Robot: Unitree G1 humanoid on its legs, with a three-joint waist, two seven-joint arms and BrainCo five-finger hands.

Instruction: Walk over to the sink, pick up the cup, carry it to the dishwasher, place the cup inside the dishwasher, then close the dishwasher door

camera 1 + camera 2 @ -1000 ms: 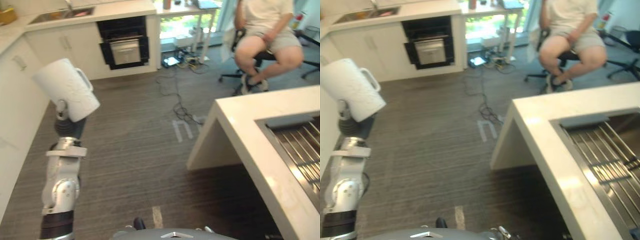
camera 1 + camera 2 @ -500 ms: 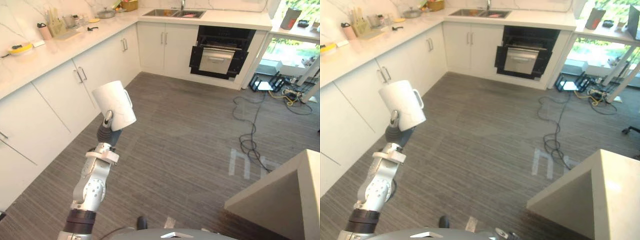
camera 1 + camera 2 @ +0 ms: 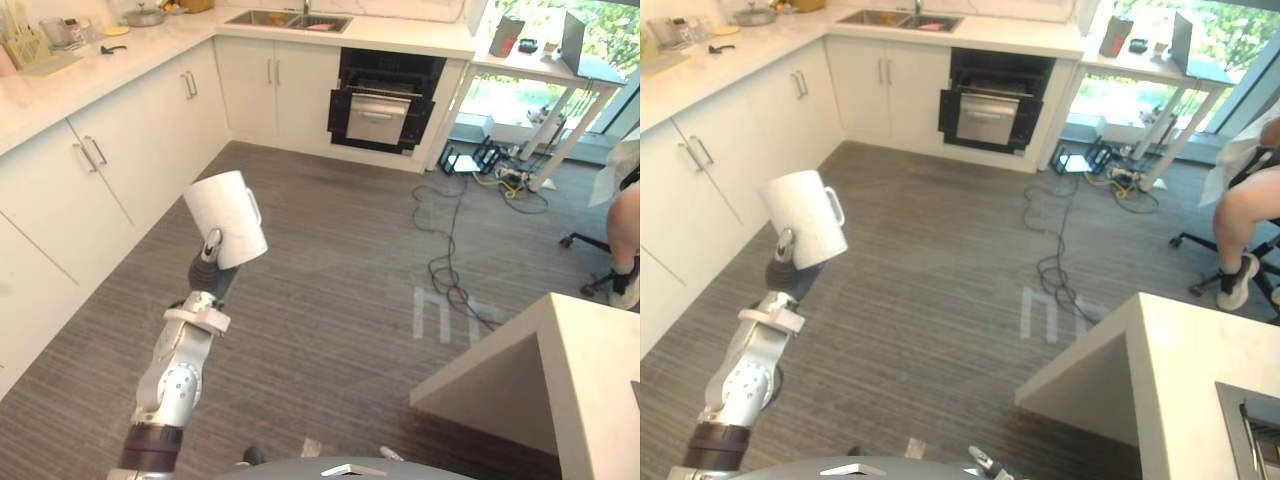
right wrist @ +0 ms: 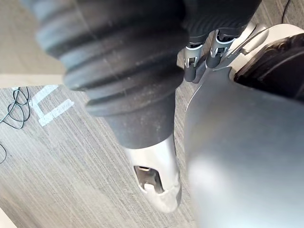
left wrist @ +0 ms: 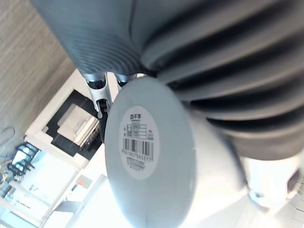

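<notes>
A white cup (image 3: 226, 218) with a handle is held up above the grey floor, with my left hand (image 3: 207, 264) shut on it from below. In the left wrist view the cup's round base (image 5: 147, 161) with a barcode label faces the camera, and the fingers (image 5: 100, 93) reach past its rim. The dishwasher (image 3: 385, 103), black with its door hanging open, stands under the far counter, well ahead of the cup. A steel sink (image 3: 275, 19) is set in that counter to its left. My right hand (image 4: 154, 178) hangs low over the floor, fingers relaxed.
White cabinets (image 3: 90, 170) run along the left wall. An island counter (image 3: 590, 370) fills the lower right. Black cables (image 3: 445, 262) trail across the floor towards a table (image 3: 540, 70) by the window. A seated person's leg (image 3: 628, 240) shows at the right edge.
The camera has swung, so the whole scene has shifted; the dishwasher now sits nearer the view's middle. The cup stays held up in my left hand.
</notes>
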